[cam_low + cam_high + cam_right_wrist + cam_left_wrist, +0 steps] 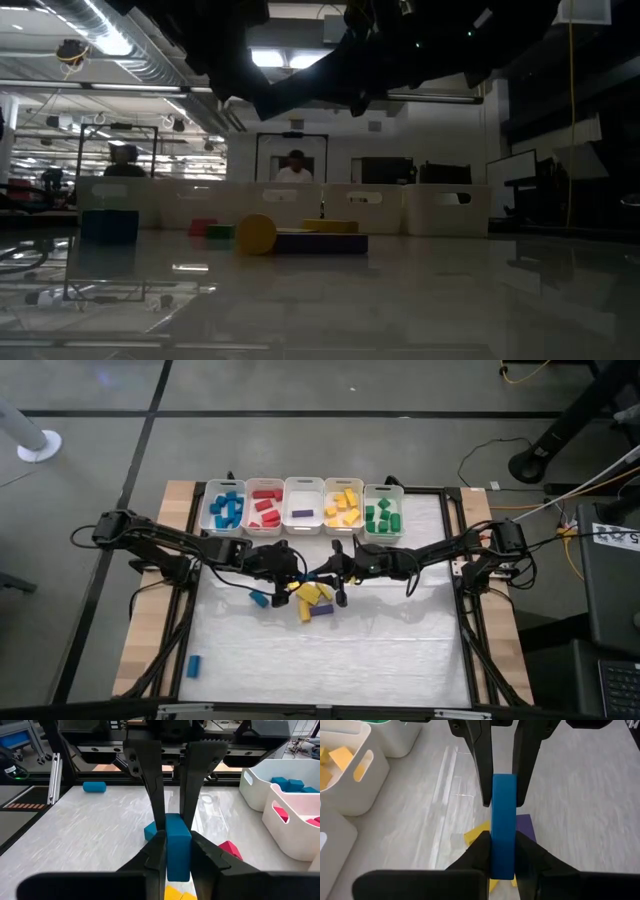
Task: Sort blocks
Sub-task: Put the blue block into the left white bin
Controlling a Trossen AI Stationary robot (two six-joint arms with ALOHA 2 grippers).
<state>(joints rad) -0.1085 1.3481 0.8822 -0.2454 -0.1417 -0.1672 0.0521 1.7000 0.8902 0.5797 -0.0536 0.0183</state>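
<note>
Both grippers meet above the middle of the table, over a small pile of blocks. A blue bar block (502, 815) spans between them, lifted off the table. My left gripper (298, 570) comes from the left and is shut on one end. My right gripper (328, 570) comes from the right and is shut on the other end. Beneath them lie yellow blocks (311, 594), a purple bar (322, 610) and a red block (229, 848). A further blue block (258, 599) rests on the table beside the pile. My left gripper (502, 857) pinches one end of the blue bar (502, 862) between its two fingers. It reaches in slanting down from the table's left, fingers along the bar. The bar is clear of the table. My right gripper (177, 855) pinches the opposite end of the blue bar (177, 862) between its two fingers. It reaches in about level from the table's right, fingers along the bar, facing the left fingers (156, 795).
Five white bins stand in a row at the far edge: blue (226, 508), red (265, 508), purple (303, 508), yellow (343, 508), green (383, 510). A stray blue block (193, 665) lies near the front left. People sit in the room beyond (295, 168).
</note>
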